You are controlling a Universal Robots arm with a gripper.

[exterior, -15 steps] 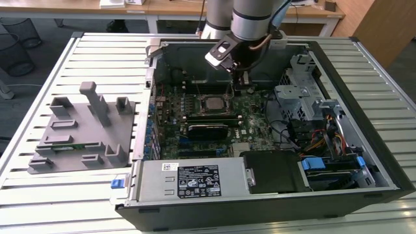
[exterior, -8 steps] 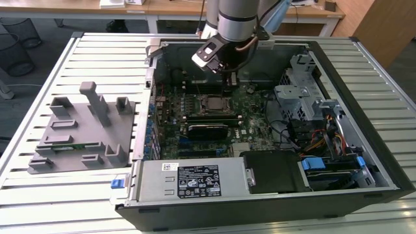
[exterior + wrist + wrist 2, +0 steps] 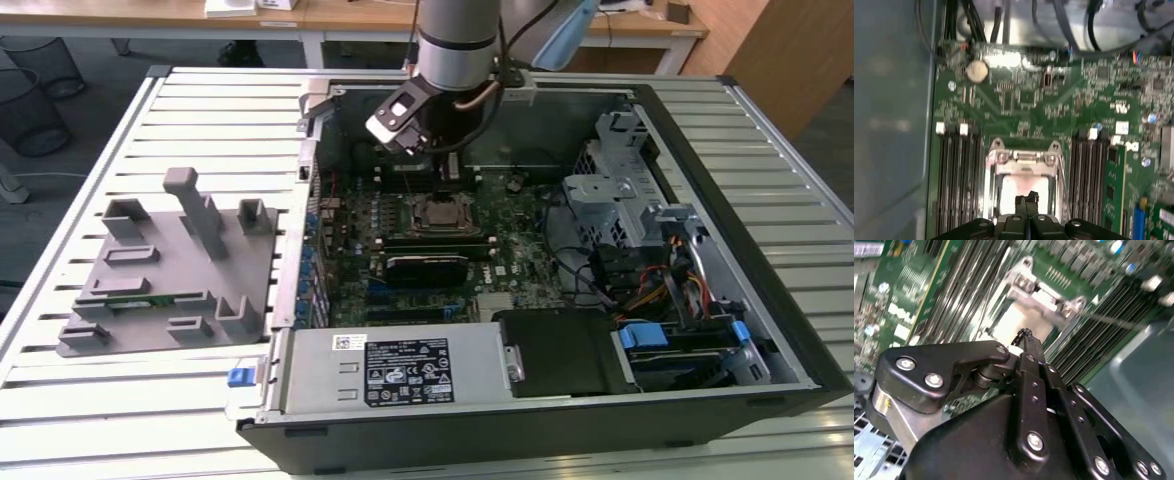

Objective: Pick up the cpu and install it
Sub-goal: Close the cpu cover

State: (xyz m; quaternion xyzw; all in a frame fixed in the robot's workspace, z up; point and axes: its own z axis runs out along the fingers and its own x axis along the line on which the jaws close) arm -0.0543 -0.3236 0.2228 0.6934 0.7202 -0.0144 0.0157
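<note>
Print on the power supply's black label [image 3: 407,370] is too small to read.

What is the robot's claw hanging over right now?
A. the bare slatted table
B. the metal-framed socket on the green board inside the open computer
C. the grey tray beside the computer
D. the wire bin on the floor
B: in the first wrist view the gripper sits right over the socket on the motherboard, inside the computer case.
</note>
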